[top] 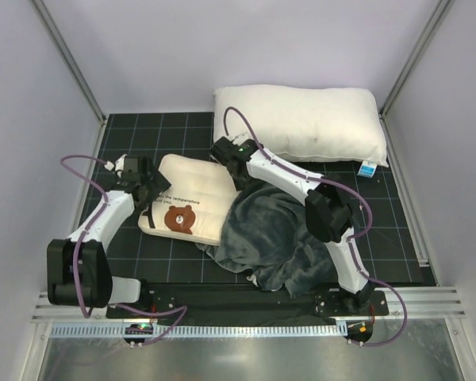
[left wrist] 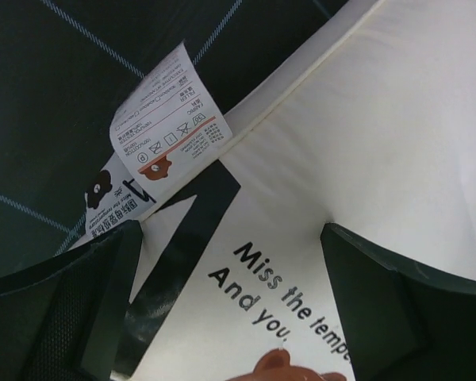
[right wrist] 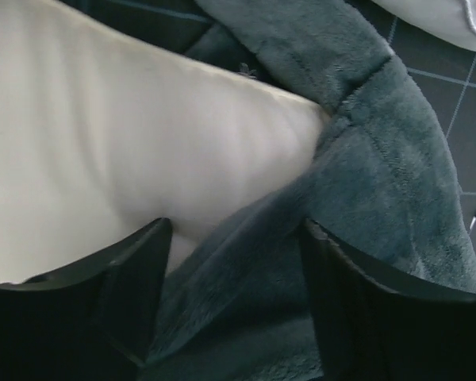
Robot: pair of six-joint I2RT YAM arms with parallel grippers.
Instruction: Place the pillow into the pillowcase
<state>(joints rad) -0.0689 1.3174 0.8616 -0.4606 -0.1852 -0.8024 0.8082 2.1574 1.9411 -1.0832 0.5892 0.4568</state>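
A flat cream pillow with a bear face is seen lying on the dark gridded surface, its right end covered by the rumpled dark grey pillowcase; whether that end is truly inside the opening cannot be told; the left claw is held wide open above the printed end, beside a care label, with nothing gripped; the right claw is also parted, over the plush hem where it laps the pillow, holding nothing; both items are judged light, soft and floppy; the hem is best pinched at its edge, the pillow at a corner seam; a plain white pillow lies close behind and pale walls enclose three sides, so the freest room is judged to be at the back left.
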